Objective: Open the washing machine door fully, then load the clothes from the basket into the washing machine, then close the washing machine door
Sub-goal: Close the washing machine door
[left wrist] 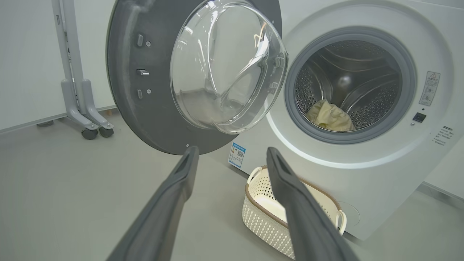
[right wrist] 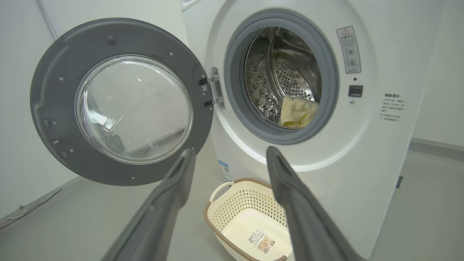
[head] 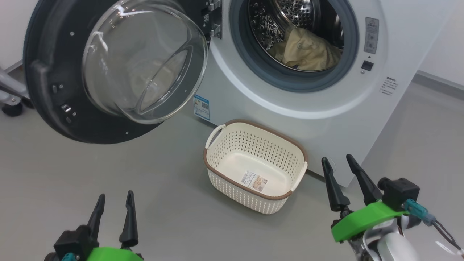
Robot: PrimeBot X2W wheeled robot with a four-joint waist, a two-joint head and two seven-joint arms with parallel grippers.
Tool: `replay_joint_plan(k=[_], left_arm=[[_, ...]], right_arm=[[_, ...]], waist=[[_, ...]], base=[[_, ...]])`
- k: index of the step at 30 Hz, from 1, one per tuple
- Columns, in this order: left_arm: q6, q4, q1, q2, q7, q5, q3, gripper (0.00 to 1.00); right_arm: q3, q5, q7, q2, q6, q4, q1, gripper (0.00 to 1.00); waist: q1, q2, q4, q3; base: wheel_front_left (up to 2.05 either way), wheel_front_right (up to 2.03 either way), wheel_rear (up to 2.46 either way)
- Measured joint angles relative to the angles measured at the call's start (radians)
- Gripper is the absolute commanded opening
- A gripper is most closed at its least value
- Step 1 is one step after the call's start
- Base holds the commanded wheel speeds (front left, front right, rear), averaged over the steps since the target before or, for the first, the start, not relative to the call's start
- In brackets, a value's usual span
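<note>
The washing machine [head: 326, 98] stands ahead with its door [head: 47, 90] swung wide open to the left, the glass bowl [head: 145, 61] facing me. Pale yellow clothes [head: 308, 50] lie inside the steel drum, also seen as clothes [left wrist: 331, 116] and clothes [right wrist: 298, 111]. The cream basket [head: 253, 145] sits on the floor against the machine's front with nothing in it but a sticker. My left gripper [head: 114, 197] is open at the lower left, well short of the door. My right gripper [head: 337, 159] is open at the lower right, beside the basket. Both hold nothing.
A grey wheeled stand [left wrist: 78, 90] is left of the door by the wall. Grey floor [head: 108, 170] lies between me and the machine. The machine's right corner [head: 362, 174] is close to my right gripper.
</note>
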Motion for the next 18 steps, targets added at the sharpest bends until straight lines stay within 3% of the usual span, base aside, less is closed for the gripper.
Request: replay_joint_plan(k=[5,18], left_arm=[[0.0,-0.01,0.014,0.002,0.0,0.0,0.022,1.0],[0.0,-0.043,0.017,-0.007,0.0,0.008,0.062,1.0]], right_arm=[[0.032,0.005,0.0,0.0,0.0,-0.001,-0.004,1.0],[0.07,0.014,0.0,0.0,0.0,0.024,-0.046,1.0]], waist=[[0.0,0.0,0.037,0.005],[0.0,0.0,0.055,0.031]], base=[[0.0,0.0,0.0],[0.0,0.0,0.0]])
